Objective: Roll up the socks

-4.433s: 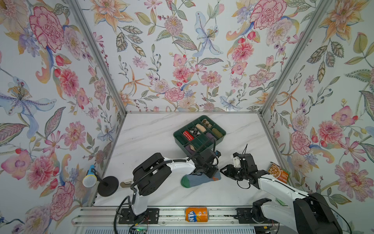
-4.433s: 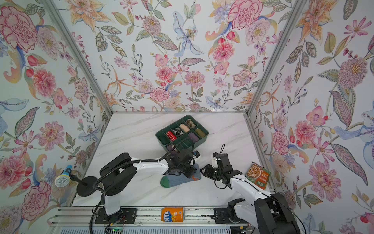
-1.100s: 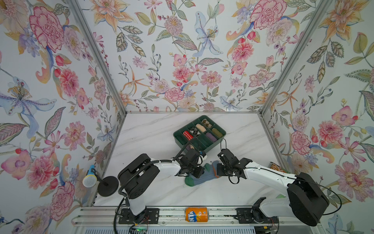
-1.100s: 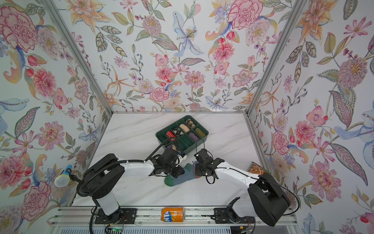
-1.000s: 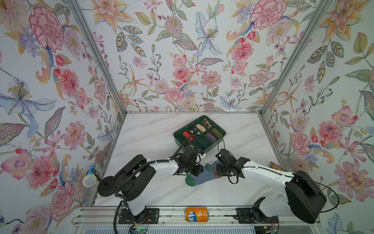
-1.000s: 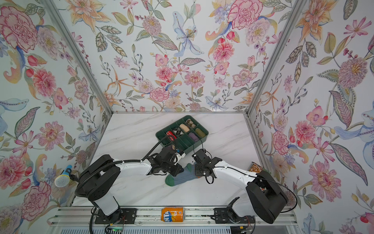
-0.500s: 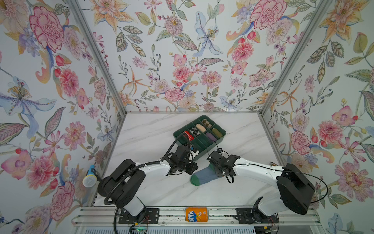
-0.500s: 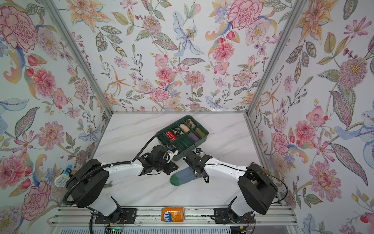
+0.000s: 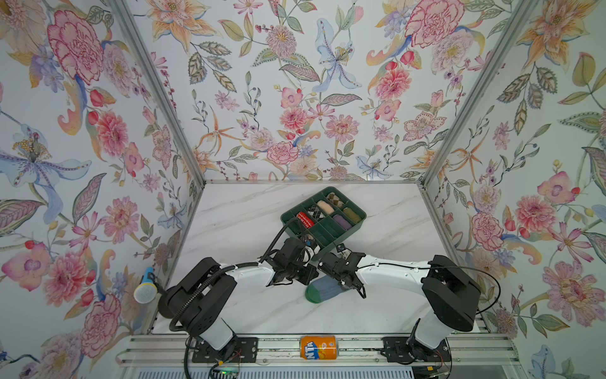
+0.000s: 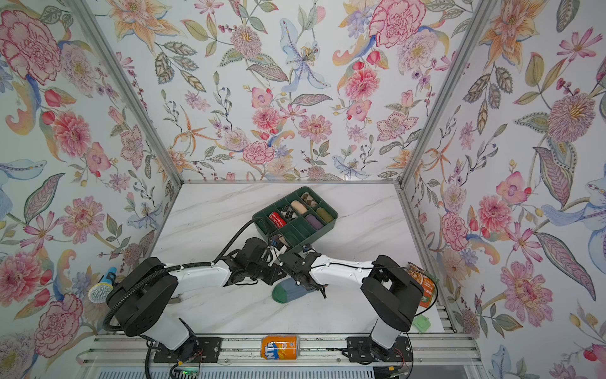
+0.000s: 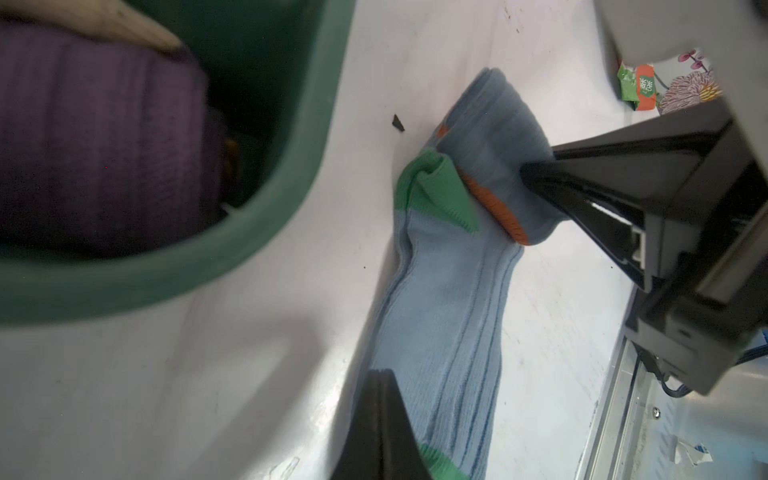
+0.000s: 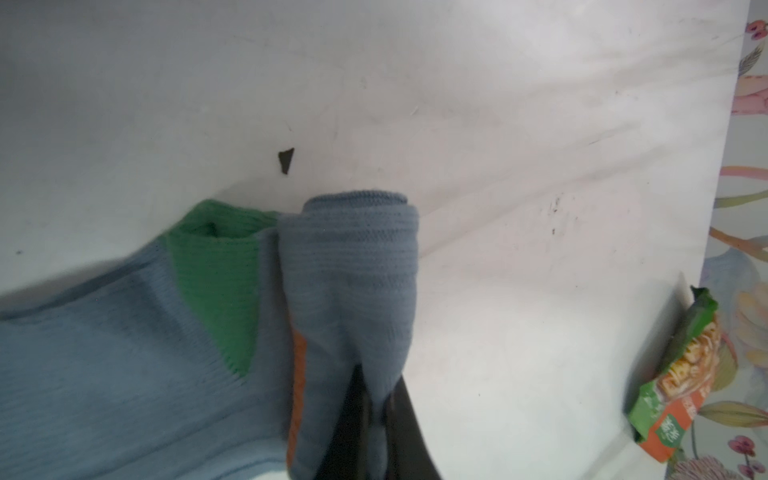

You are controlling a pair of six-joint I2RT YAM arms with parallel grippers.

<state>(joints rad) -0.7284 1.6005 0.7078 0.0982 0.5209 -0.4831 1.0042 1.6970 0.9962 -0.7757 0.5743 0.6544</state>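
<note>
The grey-blue socks lie on the marble table in front of the tray, green toe towards the front left. Their cuff end is turned over into a short roll with an orange stripe showing. My right gripper is shut on that roll, with knit pinched between its fingers; the left wrist view shows it too. My left gripper is shut, its tip at the edge of the flat foot part, with nothing between the fingers.
The green divider tray with rolled socks stands just behind both grippers. A small dark chip lies on the table beside the roll. A snack packet leans at the right wall, a Fanta can lies on the front rail, a microphone stands at left.
My right gripper has moved left along the sock with the cuff end in it, so the sock looks shorter. The left gripper has shifted a little left and stayed shut.
</note>
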